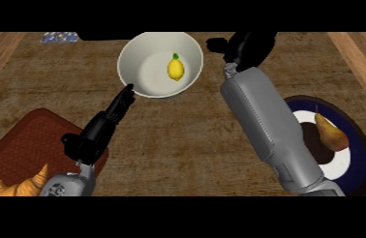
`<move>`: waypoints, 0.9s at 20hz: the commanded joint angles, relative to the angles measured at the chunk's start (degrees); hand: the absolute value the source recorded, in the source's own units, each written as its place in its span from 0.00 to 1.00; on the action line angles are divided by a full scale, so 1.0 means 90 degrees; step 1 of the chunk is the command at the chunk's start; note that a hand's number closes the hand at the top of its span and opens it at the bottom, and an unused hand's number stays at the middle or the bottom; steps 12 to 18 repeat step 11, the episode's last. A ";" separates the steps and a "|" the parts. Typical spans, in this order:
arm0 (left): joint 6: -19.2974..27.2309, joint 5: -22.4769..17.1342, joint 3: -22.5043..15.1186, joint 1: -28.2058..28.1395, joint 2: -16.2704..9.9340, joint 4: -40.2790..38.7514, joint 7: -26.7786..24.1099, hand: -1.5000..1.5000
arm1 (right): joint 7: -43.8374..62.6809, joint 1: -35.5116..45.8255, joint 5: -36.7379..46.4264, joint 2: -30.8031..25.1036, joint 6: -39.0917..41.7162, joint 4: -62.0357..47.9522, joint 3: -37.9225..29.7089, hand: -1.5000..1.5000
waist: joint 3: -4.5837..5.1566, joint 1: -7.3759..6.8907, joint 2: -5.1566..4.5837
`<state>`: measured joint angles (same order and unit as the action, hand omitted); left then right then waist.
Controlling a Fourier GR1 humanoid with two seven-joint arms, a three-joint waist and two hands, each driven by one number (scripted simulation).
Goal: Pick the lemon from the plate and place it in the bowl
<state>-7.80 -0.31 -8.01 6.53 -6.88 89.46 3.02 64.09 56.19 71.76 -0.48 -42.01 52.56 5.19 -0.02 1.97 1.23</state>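
Resting on brown counter (186, 135), bowl (143, 48) holds lemon (175, 68); left hand (97, 133) fingers straight.

Kitchen counter (178, 130) — bowl (139, 51), plate (350, 150), pear (330, 131), croissant (25, 186)

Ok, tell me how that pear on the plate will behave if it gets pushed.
The pear lies on its side on the plate, so it can't tip further. Its rounded body would probably roll, likely curving because one end is narrow. The skin looks smooth, so it may slide across the plate rather than stay put.
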 commanded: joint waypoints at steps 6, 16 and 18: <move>0.0081 -0.0051 0.0115 -0.0298 -0.0048 0.0204 0.0194 0.50 | 0.0906 -0.2549 0.0578 0.0052 -0.0731 0.2773 0.0355 0.00 | 0.0002 0.0259 0.0079; 0.0069 0.0021 0.0070 -0.0317 -0.0076 0.0386 0.0145 0.50 | 0.0649 -0.4439 0.0391 0.0053 -0.0434 0.4871 0.1023 0.00 | 0.0002 0.0181 0.0018; 0.0069 0.0021 0.0070 -0.0317 -0.0076 0.0386 0.0145 0.50 | 0.0649 -0.4439 0.0391 0.0053 -0.0434 0.4871 0.1023 0.00 | 0.0002 0.0181 0.0018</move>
